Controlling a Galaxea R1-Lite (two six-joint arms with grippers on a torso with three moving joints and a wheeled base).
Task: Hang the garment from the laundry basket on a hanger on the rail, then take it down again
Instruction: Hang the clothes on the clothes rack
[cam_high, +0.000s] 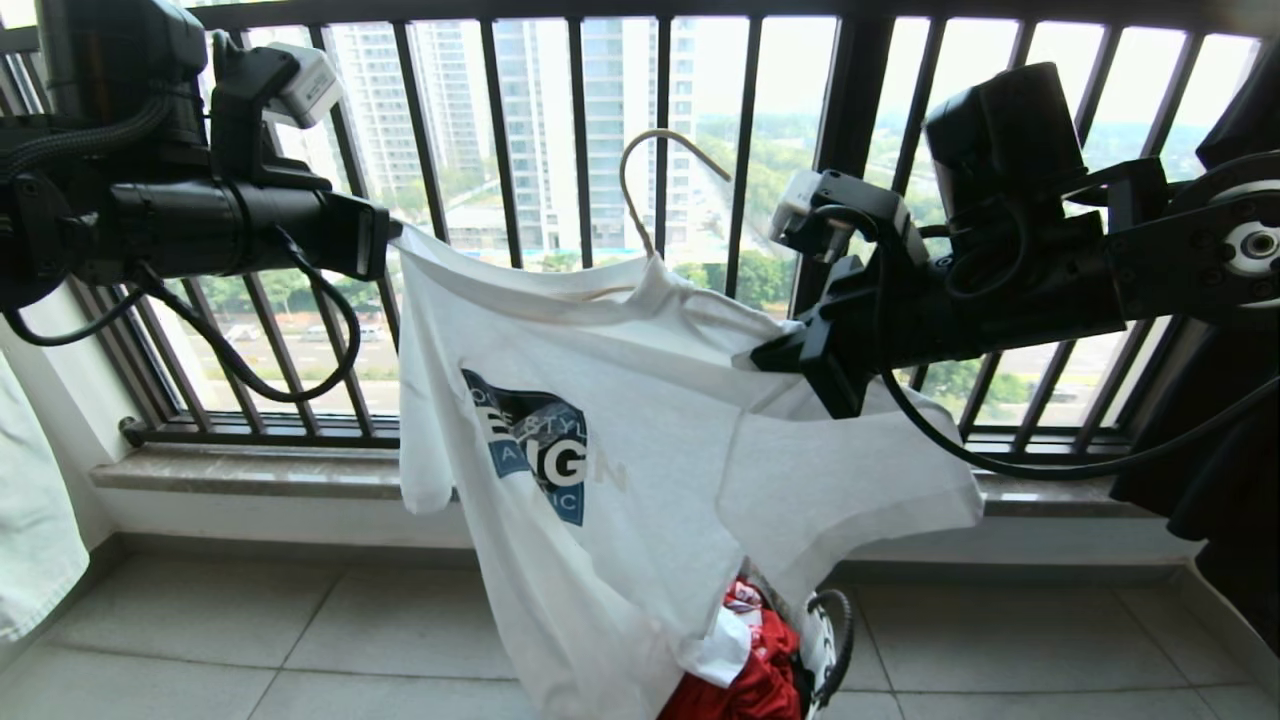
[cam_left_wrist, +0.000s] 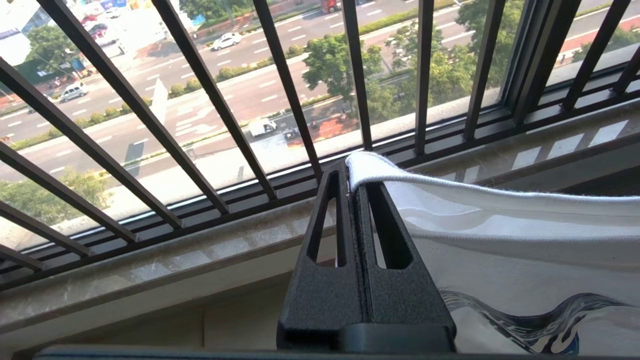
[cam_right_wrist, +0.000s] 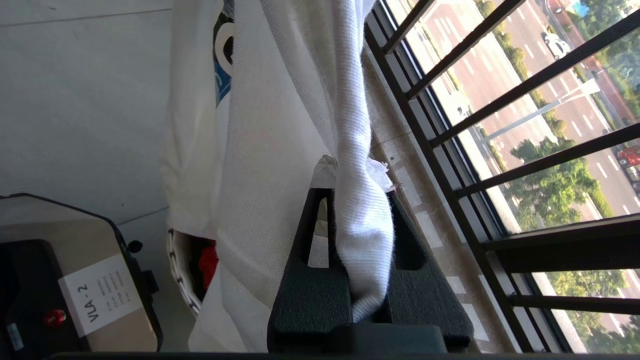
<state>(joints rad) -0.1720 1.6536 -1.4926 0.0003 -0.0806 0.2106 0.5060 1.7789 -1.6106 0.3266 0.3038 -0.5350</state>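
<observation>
Daylight floods in past my fingers through the window railing (cam_high: 620, 120), hazing the sky; my arms go dark against it.

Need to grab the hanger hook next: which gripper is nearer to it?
Right. The right gripper grips the T-shirt just below-right of the hanger hook; the left gripper pinches the far shoulder.

The T-shirt (cam_high: 640, 470) logo only partly reads, something like "STYL" and "IGN"; a white label (cam_right_wrist: 102, 295) on the robot base says "VLA-2".
</observation>
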